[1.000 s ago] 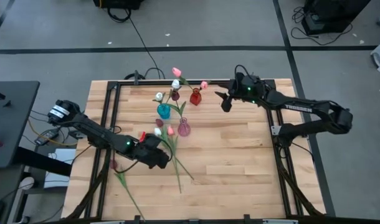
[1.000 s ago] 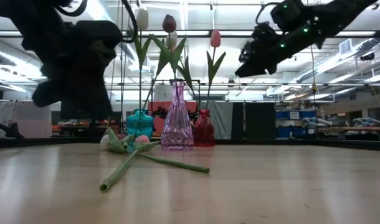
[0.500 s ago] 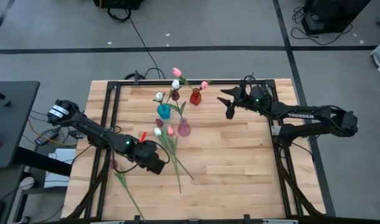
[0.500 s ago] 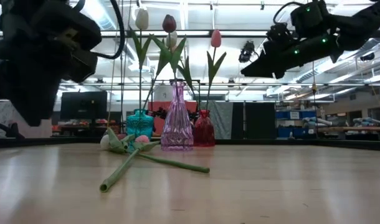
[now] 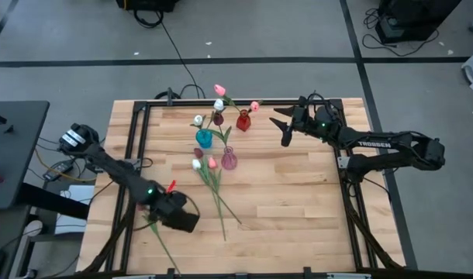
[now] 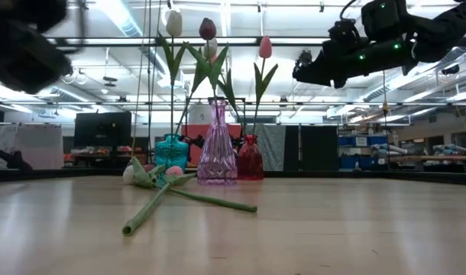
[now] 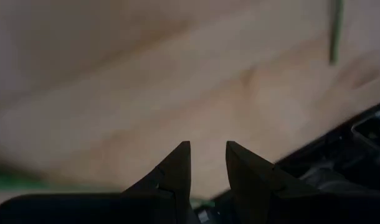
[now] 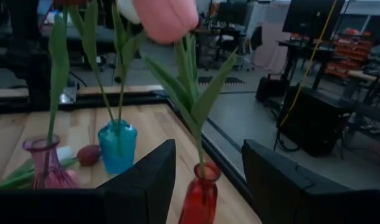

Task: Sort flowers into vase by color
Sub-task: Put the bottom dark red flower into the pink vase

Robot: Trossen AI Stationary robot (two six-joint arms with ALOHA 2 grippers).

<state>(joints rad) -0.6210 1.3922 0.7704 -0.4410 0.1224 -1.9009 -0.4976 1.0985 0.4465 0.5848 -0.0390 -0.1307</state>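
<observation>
Three small vases stand near the table's far edge: teal [image 5: 203, 139], red [image 5: 243, 121] and pink glass [image 5: 229, 160]. Tulips stand upright in them, stems in the necks; a pink one [image 8: 165, 15] is in the red vase [image 8: 199, 193]. Three loose tulips [image 5: 209, 174] lie crossed on the wood in front of the pink vase. Another dark red tulip [image 5: 147, 217] lies near the left rail. My left gripper [image 5: 182, 219] hovers open beside that tulip, over bare wood [image 7: 207, 152]. My right gripper [image 5: 279, 129] [image 8: 209, 146] hangs open in the air, right of the red vase.
A black metal frame [image 5: 136, 155] borders the wooden table on its left, far and right sides. Bare wood [image 5: 291, 201] lies to the right of the loose tulips and toward the near edge. In the low view the loose stems [image 6: 172, 195] cross in front of the vases.
My left gripper has moved from beside the loose tulips toward the table's near-left, to the lone dark red tulip. My right gripper has drawn back slightly to the right and turned a little, staying nearly level. No flower has moved.
</observation>
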